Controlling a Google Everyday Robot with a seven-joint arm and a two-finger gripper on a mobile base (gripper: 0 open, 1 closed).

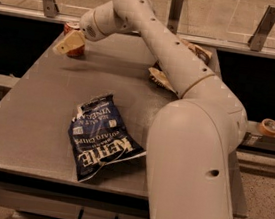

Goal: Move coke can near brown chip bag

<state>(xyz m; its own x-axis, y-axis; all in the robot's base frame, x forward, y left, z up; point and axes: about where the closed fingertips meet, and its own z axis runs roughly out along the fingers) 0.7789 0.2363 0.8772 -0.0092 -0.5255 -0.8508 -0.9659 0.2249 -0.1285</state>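
Note:
The coke can (74,48) is a small red can with a silver top, upright at the far left corner of the grey table (30,117). My gripper (68,43) is right at the can, in front of it, and covers most of it. The brown chip bag (159,78) lies at the far right of the table. My arm hides most of it, so only its crinkled front edge and a far corner (199,51) show. The can and the bag are well apart.
A dark blue Kettle chip bag (101,138) lies flat at the front middle of the table. My arm sweeps from the lower right across the table's right side. A metal rail with posts (175,10) runs behind the table. A tape roll (270,127) sits on the right ledge.

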